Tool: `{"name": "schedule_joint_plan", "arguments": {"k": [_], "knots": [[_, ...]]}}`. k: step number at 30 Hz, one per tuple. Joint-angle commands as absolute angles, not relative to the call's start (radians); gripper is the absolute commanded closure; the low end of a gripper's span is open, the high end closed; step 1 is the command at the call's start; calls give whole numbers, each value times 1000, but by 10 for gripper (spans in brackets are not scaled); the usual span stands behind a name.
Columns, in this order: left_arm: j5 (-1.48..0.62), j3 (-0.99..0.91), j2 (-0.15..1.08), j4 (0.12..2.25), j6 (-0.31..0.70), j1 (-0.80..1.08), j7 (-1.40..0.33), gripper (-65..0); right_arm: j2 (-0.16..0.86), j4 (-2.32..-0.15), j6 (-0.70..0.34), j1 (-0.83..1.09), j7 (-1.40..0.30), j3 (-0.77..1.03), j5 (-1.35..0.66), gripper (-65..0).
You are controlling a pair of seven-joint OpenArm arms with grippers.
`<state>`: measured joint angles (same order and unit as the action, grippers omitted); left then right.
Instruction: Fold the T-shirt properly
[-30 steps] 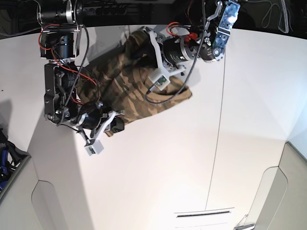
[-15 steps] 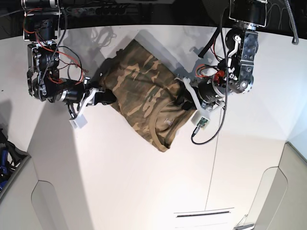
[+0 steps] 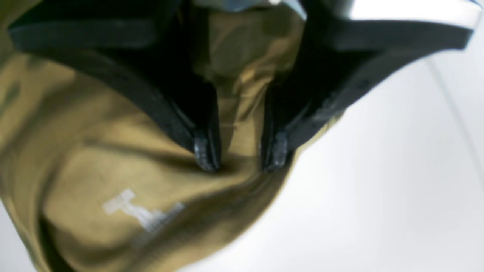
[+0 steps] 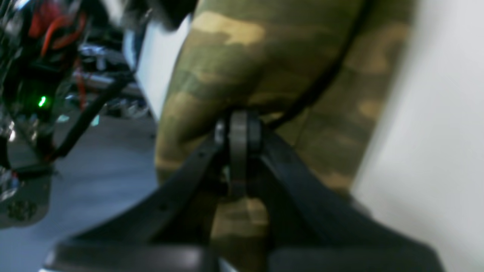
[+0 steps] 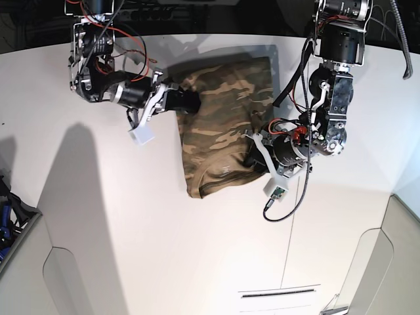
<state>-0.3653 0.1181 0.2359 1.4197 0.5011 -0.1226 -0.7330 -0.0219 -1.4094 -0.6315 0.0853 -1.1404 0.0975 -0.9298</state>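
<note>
Pincer on my left (image 3: 240, 160) pinches a fold of the T-shirt (image 5: 220, 125) at its collar end; my right pincer (image 4: 238, 130) clamps its camouflage edge above the white surface (image 5: 197, 262).

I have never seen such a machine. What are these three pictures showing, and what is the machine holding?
It is a robot with two arms over a white table. One picture looks down from above; the other two come from cameras on each wrist. On the table lies a camouflage T-shirt. The left gripper pinches cloth near the collar, with fabric bunched between its fingertips. The right gripper is closed on the shirt's other edge. Both arms hold the shirt together.
</note>
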Motion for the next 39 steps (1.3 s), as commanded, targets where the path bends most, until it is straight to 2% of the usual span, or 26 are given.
{"name": "schedule_joint_plan", "arguments": {"k": [1, 10, 17, 25, 31, 39], "knots": [[-376, 115, 241, 1431, 498, -145, -732, -197, -20, -1438, -625, 78, -1150, 96, -926, 0], [-498, 110, 331, 1532, 504, -142, -797, -197, 3, -1627, -616, 78, -1172, 98, -833, 0], [-573, -17, 397, 1706, 504, -30, -841, -197, 165, -1761, -613, 80, -1221, 99, -831, 0], [-580, -221, 393, 1846, 505, 266, -877, -197, 372, -1808, -609, 157, -1229, 99, -906, 0], [-580, -319, 393, 1934, 509, 540, -907, -197, 507, -1808, -609, 299, -1235, 99, -906, 0], [-582, -340, 393, 1951, 595, 873, -926, -197, 534, -1807, -610, 556, -1234, 99, -905, 0]]}}
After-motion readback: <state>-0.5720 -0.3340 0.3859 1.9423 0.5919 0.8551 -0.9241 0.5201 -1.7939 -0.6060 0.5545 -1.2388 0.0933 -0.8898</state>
